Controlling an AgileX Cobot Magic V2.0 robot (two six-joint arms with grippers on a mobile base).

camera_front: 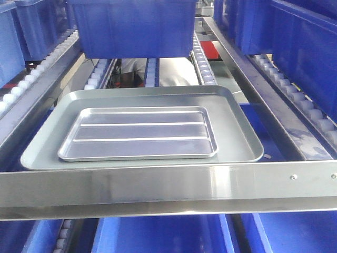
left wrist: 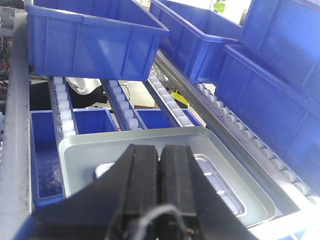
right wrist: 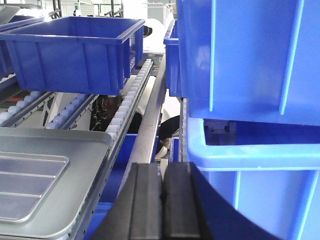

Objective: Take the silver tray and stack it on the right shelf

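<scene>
Now silver tray (left wrist: 220,192) beneath left tool (left wrist: 160,165)

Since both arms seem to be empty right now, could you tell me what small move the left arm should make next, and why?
Probably open the left gripper and ease it down toward the near rim of the silver tray. Its jaws are pressed together and hold nothing, while the tray lies loose inside the larger grey tray on the rack, just ahead of and below them. The right gripper, also shut, sits off beside the blue bins.
</scene>
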